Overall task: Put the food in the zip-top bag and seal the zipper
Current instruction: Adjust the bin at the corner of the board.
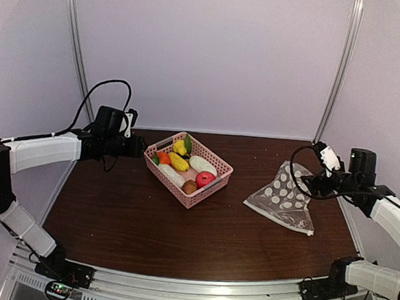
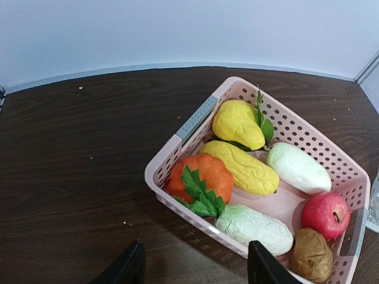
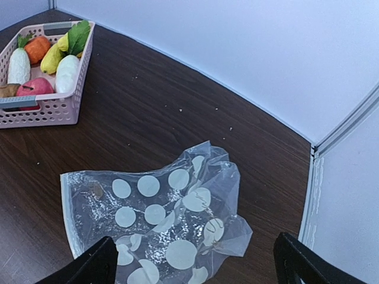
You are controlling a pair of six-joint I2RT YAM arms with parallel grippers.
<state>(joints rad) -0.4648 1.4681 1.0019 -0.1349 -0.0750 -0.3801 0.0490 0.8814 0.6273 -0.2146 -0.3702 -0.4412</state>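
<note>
The food lies in a pink lattice basket (image 1: 209, 190), left of the table's middle: a yellow pear (image 2: 238, 123), a yellow corn (image 2: 249, 168), an orange pumpkin (image 2: 204, 171), a white piece (image 2: 298, 167), a pale cabbage (image 2: 254, 226), a red apple (image 2: 325, 214) and a brown piece (image 2: 311, 254). The zip-top bag (image 1: 284, 197) lies crumpled on the table at the right, with its white zipper strip (image 3: 66, 207) at one edge. My left gripper (image 1: 138, 146) is open and empty just left of the basket (image 2: 192, 121). My right gripper (image 1: 313, 185) is open and empty above the bag (image 3: 172, 219).
White walls close the table at the back and sides, with metal frame poles (image 1: 339, 70) in the back corners. A black cable loop (image 1: 296, 172) hangs from the right wrist over the bag's far end. The table's right edge (image 3: 308, 195) runs close to the bag.
</note>
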